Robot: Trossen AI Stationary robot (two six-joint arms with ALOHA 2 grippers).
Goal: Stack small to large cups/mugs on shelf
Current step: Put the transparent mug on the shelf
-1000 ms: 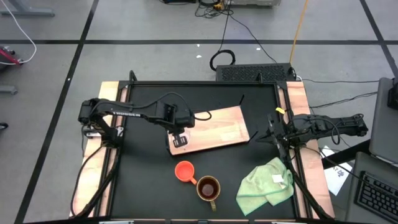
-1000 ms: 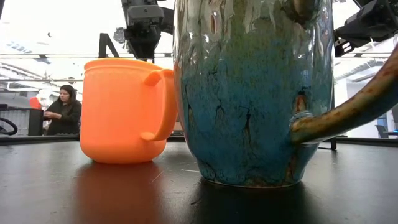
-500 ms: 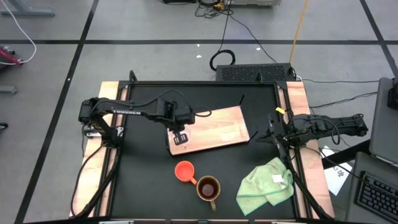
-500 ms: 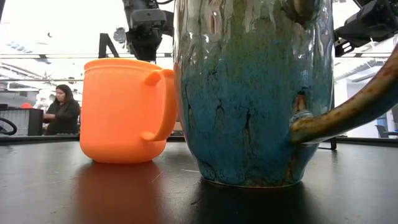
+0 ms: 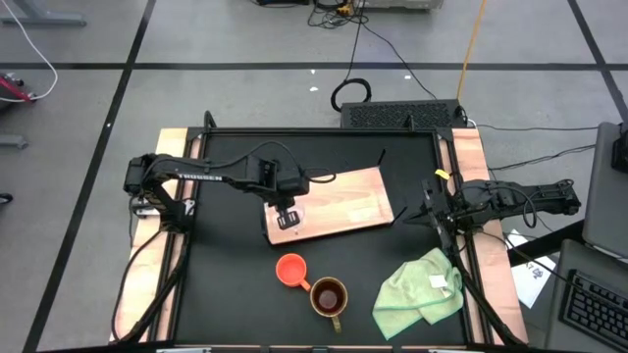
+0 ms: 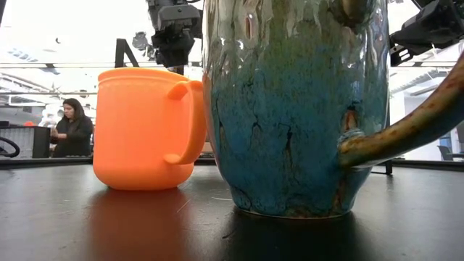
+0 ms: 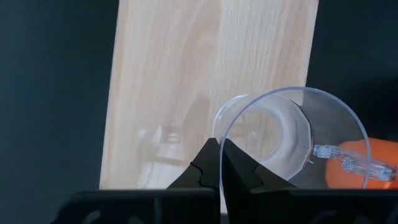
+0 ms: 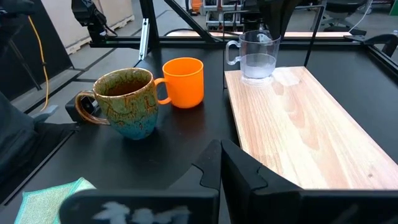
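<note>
My left gripper (image 5: 286,218) is shut on the tiny clear glass cup (image 7: 280,137) over the left end of the light wooden board (image 5: 343,206). In the right wrist view the cup (image 8: 257,55) stands upright at the board's far end. I cannot tell whether its base touches the wood. The orange plastic cup (image 5: 290,269) and the larger blue-green mug (image 5: 328,296) stand side by side on the black tabletop near the front edge. My right gripper (image 5: 432,211) is shut and empty at the table's right edge. My left gripper pinches the clear cup's wall at the rim (image 7: 225,127), one finger inside the cup and one outside. The fingers come from above, pointing down. The cup hangs upright below them, its handle (image 8: 231,52) to one side.
A light green cloth (image 5: 420,292) lies crumpled at the front right. The rest of the board (image 8: 311,124) is bare. A person (image 6: 72,127) sits in the room behind the table.
My left gripper has risen a little over the board's left end, still shut on the clear cup. The orange cup and the mug have stayed where they were.
</note>
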